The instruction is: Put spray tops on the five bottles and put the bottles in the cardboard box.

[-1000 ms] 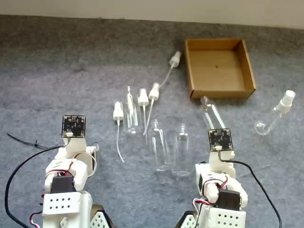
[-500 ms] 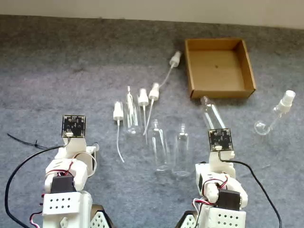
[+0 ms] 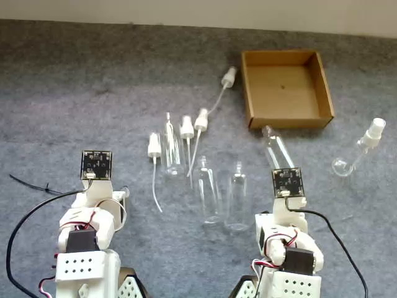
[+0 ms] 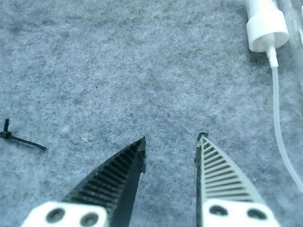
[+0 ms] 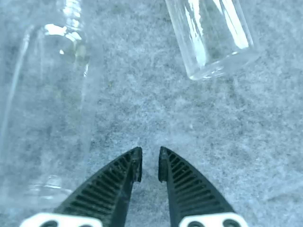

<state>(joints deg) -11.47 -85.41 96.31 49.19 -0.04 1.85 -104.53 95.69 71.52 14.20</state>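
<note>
The grey felt table (image 3: 93, 74) carries the cardboard box (image 3: 288, 120) at far right. 4 uncapped bottles (image 3: 208, 192) lie mid-table, and 1 capped bottle (image 3: 356, 152) lies right of them. 4 loose spray tops (image 3: 187, 127) lie left of the box. The left gripper (image 4: 170, 144) is released over bare felt. The right gripper (image 5: 150, 165) is barely parted and grasps nothing, near 2 bottles.

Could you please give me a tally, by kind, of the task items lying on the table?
Clear bottles: 5
Loose spray tops: 4
Spray top already on a bottle: 1
Cardboard box: 1
Total: 11
</note>
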